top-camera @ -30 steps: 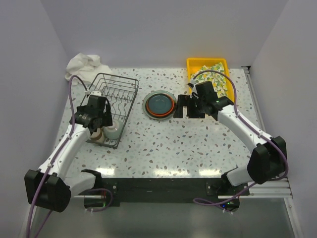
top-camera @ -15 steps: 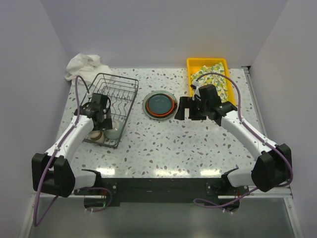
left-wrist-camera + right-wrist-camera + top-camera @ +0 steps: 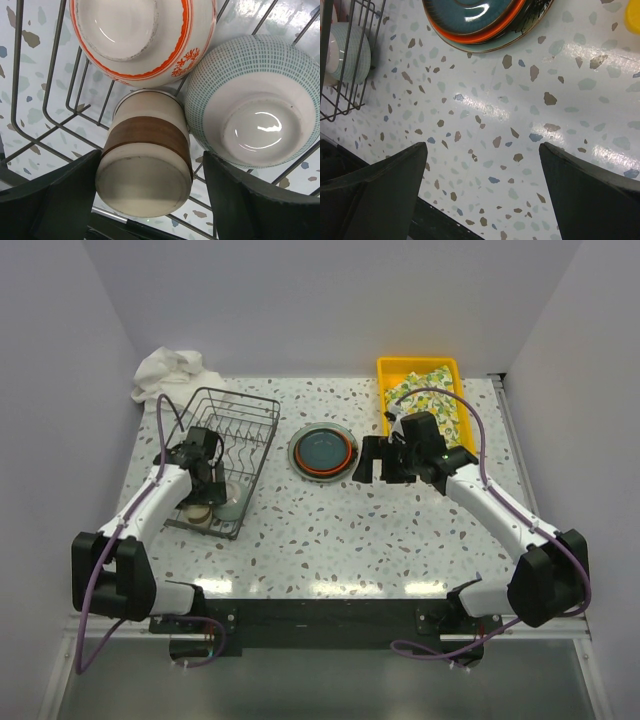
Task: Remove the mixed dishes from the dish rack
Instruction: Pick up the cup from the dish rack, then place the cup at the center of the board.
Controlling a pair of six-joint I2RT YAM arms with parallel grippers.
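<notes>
The dark wire dish rack (image 3: 258, 436) stands at the left. At its near end lie an upside-down cup with a brown band (image 3: 145, 165), a red-white patterned bowl (image 3: 145, 40) and a whitish teal-checked bowl (image 3: 255, 115). My left gripper (image 3: 204, 483) hangs over them, open. In the left wrist view its jaws (image 3: 150, 200) straddle the brown-banded cup; the left finger (image 3: 55, 200) is close against it and the right finger stands apart. A stack of plates (image 3: 322, 452), dark teal on orange, lies on the table centre. My right gripper (image 3: 375, 462) is open and empty beside the stack, above bare table (image 3: 482, 170).
A yellow tray (image 3: 395, 368) with lemon-print cloth stands at the back right. A crumpled white cloth (image 3: 170, 370) lies behind the rack. The right wrist view shows the plate stack (image 3: 480, 20) and the rack's near corner (image 3: 345, 100) holding the checked bowl (image 3: 347, 52).
My left gripper has shifted over the rack's near end and its forearm has moved back and slightly to the right. The right gripper moved slightly, then held still beside the plates.
</notes>
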